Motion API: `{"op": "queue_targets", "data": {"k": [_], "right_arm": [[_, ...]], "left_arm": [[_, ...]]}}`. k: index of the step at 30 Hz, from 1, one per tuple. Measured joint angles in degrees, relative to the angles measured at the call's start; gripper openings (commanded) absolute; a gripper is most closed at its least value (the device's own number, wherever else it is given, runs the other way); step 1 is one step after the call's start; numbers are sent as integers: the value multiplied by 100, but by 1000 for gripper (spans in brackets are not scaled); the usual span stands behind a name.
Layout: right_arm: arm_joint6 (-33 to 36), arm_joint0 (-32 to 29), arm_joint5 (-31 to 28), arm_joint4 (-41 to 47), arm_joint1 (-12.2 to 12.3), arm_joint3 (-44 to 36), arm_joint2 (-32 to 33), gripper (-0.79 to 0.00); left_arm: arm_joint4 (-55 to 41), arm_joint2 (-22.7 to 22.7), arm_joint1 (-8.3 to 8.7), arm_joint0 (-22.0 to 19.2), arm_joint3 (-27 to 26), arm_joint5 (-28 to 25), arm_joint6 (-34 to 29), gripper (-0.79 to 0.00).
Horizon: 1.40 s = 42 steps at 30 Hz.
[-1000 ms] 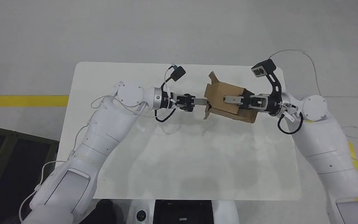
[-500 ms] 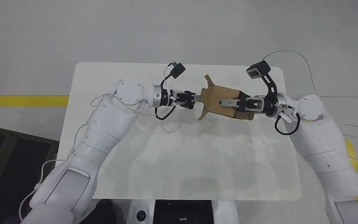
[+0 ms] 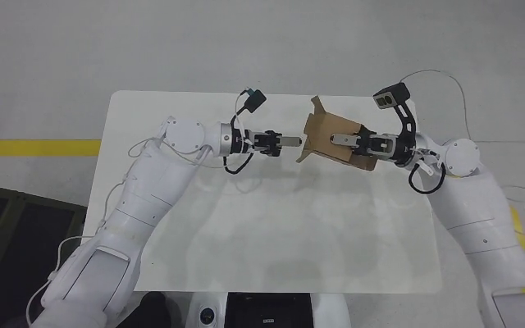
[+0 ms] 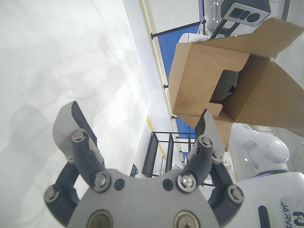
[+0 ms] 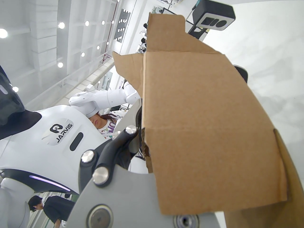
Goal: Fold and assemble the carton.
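Observation:
A brown carton [image 3: 324, 131] hangs above the white table [image 3: 246, 246], partly formed, with loose flaps at its open end. My right gripper [image 3: 338, 140] is shut on the carton's side wall, one finger lying along the outside. The right wrist view shows the carton [image 5: 201, 124] close up, hiding one of the fingers. My left gripper [image 3: 295, 141] is at the carton's open end. In the left wrist view it [image 4: 142, 122] stands open, and both fingertips are just short of the carton [image 4: 197, 77]. The opening shows a dark interior.
The table's far edge [image 3: 246, 93] lies just behind the arms. The wide front part of the table is bare white surface. A grey floor with a yellow line [image 3: 49, 148] surrounds the table.
The carton dipped and rolled, then came back up and slightly to the right, with a flap now pointing to the far side. The left gripper stayed at its open end.

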Motion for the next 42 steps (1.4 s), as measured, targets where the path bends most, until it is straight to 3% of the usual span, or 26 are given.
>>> {"op": "queue_targets", "data": {"k": [10, 22, 30, 42], "right_arm": [[-227, 36, -227, 114, -66, 346, 76, -785], [-395, 98, -236, -244, -147, 484, 13, -785], [-233, 60, -208, -414, -166, 385, 5, -785], [-92, 111, -91, -614, -221, 183, -117, -785]], "left_arm": [[257, 72, 42, 183, -273, 92, -70, 0], [177, 188, 1, 106, -429, 138, -18, 0], [107, -50, 55, 107, -349, 176, 124, 0], [127, 34, 40, 45, -488, 163, 95, 0]]}}
